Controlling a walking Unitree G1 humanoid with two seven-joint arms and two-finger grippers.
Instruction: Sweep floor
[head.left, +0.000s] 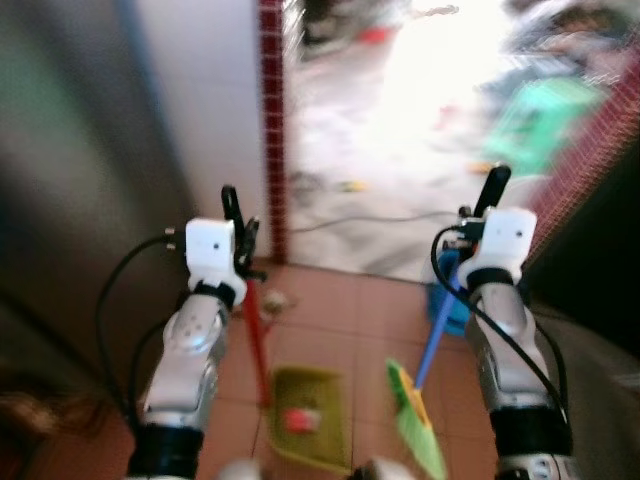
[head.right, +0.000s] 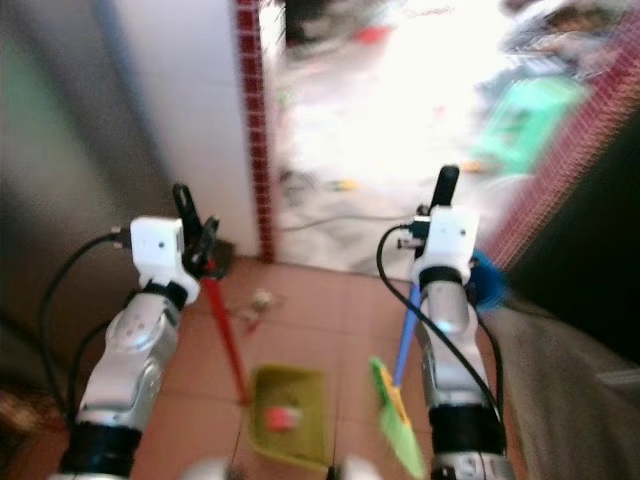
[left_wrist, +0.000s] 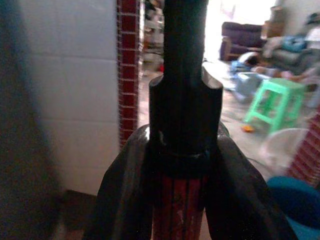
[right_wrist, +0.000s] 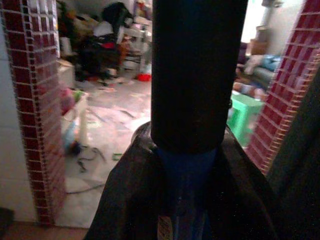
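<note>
Before me the floor (head.left: 330, 300) is laid in reddish-brown square tiles. At the upper left of the frame stands a white tiled wall (head.left: 195, 100), edged by a narrow column of dark red small tiles (head.left: 271, 120). Beyond it a doorway opens onto a pale, cluttered floor (head.left: 380, 180), washed out by strong light at the top centre. A green stool (left_wrist: 272, 102) stands at the upper right, and farther back a dark sofa (left_wrist: 239, 40). Another red-tiled edge (head.left: 590, 150) runs down the right.

Left gripper (head.right: 196, 240) holds dustpan (head.right: 288, 414), right gripper (head.right: 436, 212) the broom (head.right: 396, 412)
</note>
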